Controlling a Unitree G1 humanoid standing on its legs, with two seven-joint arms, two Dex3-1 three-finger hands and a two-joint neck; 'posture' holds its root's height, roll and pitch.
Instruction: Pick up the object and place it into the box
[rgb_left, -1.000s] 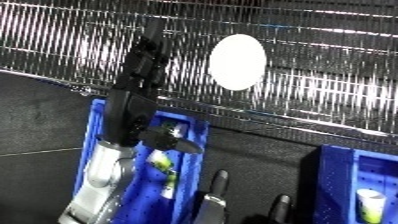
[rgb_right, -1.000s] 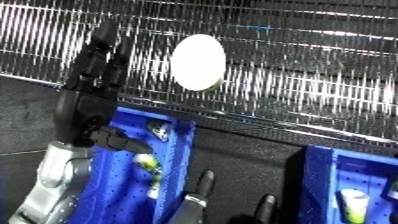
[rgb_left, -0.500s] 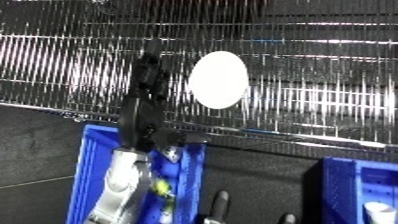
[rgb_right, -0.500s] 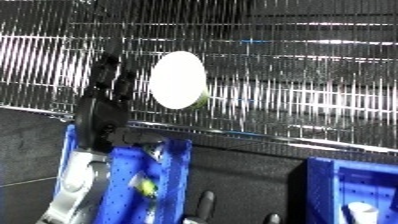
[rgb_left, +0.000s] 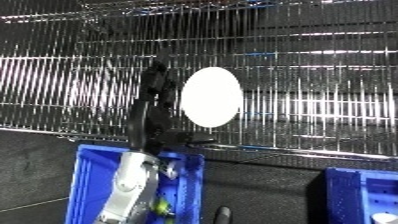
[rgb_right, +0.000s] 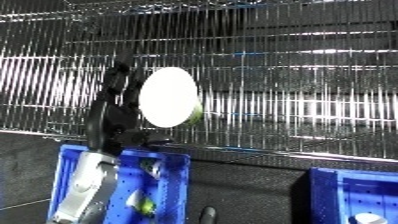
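Wire shelving (rgb_left: 293, 65) behind | left hand (rgb_left: 153, 107) centre-left, fingers straight, beside white oval object (rgb_left: 210, 97) | looks light, smooth, slippery; cup its edges | right hand's fingers: cannot tell | blue bin (rgb_left: 87, 170) lower left

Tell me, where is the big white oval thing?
The white oval object sits at the middle of both eye views, against the wire rack, just right of the raised left hand and above the left blue bin.

Shiny metal wire rack (rgb_left: 302, 100), glossy blue plastic bin (rgb_left: 89, 185), matt black hand (rgb_left: 151, 115)
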